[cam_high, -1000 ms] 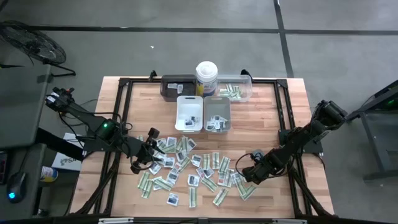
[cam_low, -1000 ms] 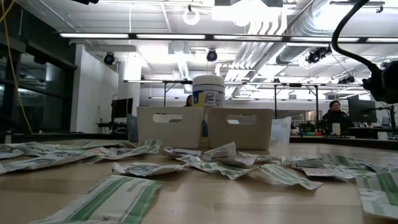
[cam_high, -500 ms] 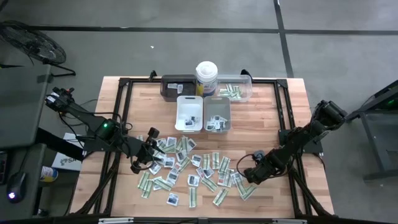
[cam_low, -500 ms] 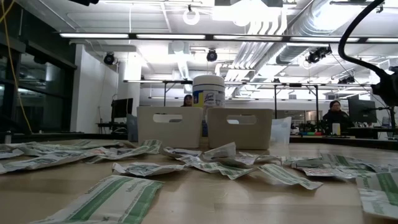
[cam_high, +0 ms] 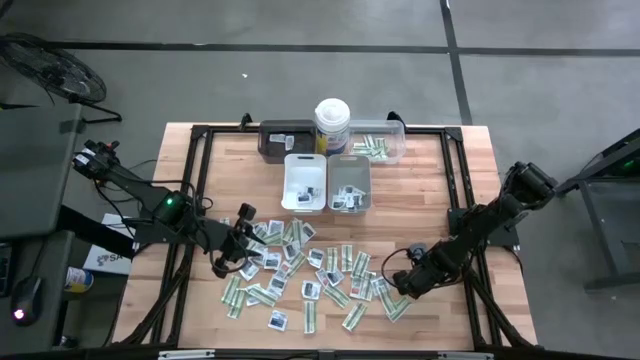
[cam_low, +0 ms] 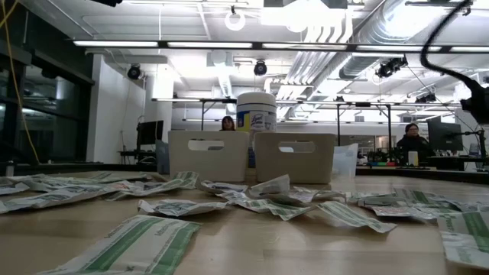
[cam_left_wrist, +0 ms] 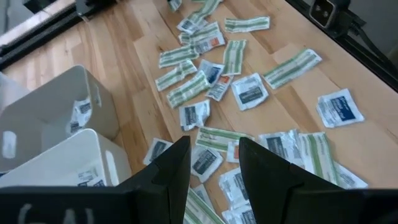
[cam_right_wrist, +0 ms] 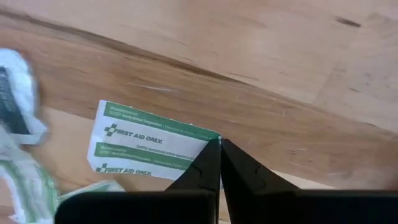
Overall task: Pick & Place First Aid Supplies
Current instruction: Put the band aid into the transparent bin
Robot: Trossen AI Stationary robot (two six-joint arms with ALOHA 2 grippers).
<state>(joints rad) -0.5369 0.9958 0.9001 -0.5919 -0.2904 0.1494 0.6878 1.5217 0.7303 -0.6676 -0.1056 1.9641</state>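
Right gripper [cam_right_wrist: 219, 163], fingers pinched together on the corner of a green strip [cam_right_wrist: 149, 149] whose length runs sideways away from the tips; left gripper [cam_left_wrist: 213, 163] hangs open.

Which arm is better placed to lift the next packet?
Right, probably. The right gripper has its jaws closed at the corner of a green-and-white strip, low at the table. The left gripper hangs open above the pile, holding nothing.

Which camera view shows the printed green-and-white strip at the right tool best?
The right wrist view: the green-and-white strip shows clearly in it, print readable, at the right tool. The high view shows it tiny; the others don't single it out.
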